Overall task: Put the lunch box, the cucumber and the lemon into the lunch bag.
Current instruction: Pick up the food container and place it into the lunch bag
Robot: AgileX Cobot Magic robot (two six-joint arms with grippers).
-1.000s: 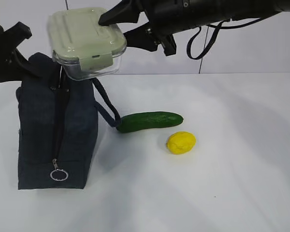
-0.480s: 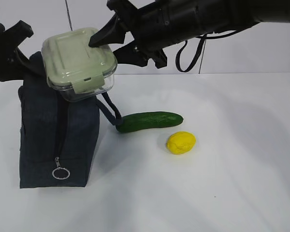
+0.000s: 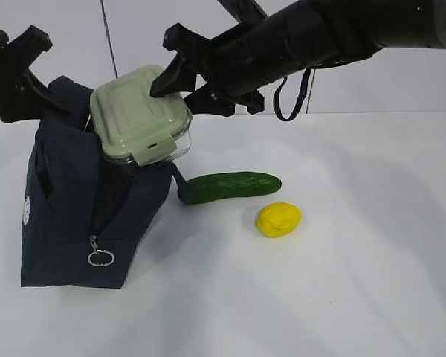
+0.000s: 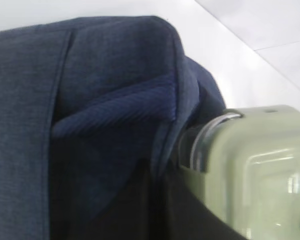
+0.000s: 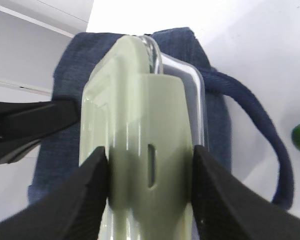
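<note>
Lunch box [image 3: 140, 113] sits tilted, at the lunch bag's [image 3: 67, 216] open top; your right gripper [image 5: 149, 192] clamps its lid and base. Your left gripper [image 3: 15, 78], closed, pinches the bag's rim. Cucumber [image 3: 233, 186] and lemon [image 3: 278, 219] lie right of the bag.
</note>
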